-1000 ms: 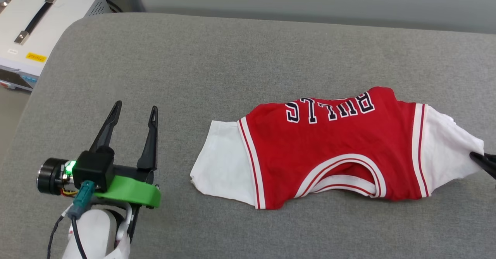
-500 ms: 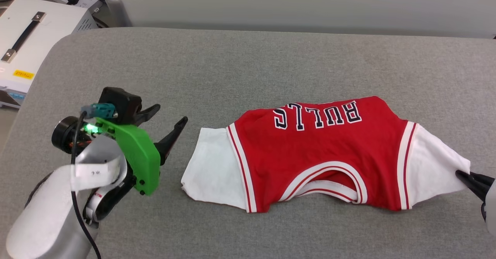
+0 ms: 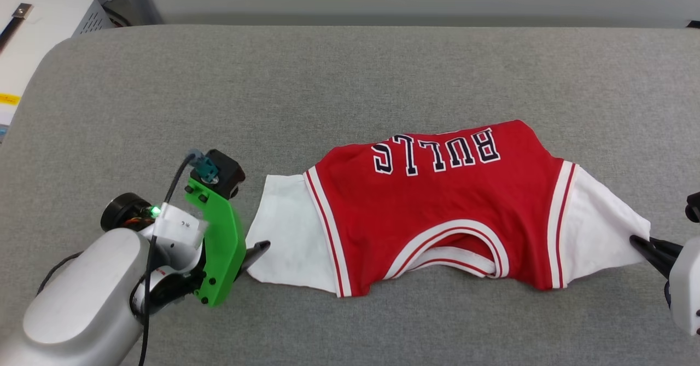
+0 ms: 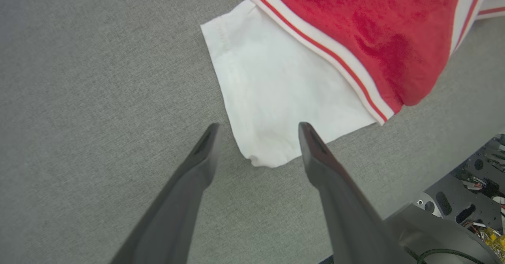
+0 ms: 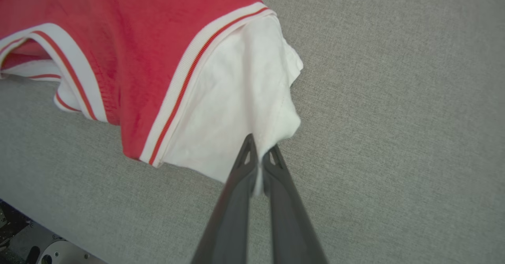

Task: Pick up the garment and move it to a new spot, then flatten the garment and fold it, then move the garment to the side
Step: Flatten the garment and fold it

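Head view gives you upside-down BULLS print on garment [image 3: 437,213]. Wrist views add: left gripper [image 4: 258,125] spread wide at one sleeve corner; right gripper [image 5: 260,148] clamped on other sleeve.

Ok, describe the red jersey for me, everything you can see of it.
The jersey is red soft knit-looking cloth with white short sleeves, red-and-white striped trim at armholes and neck, and black white-edged "BULLS" lettering, upside down in the head view. It lies spread sideways, somewhat rumpled, on the grey fabric surface, neck opening toward the robot. The right gripper is shut on one sleeve's tip, pulling it into a peak. The open left gripper straddles the other sleeve's corner; contact is unclear.
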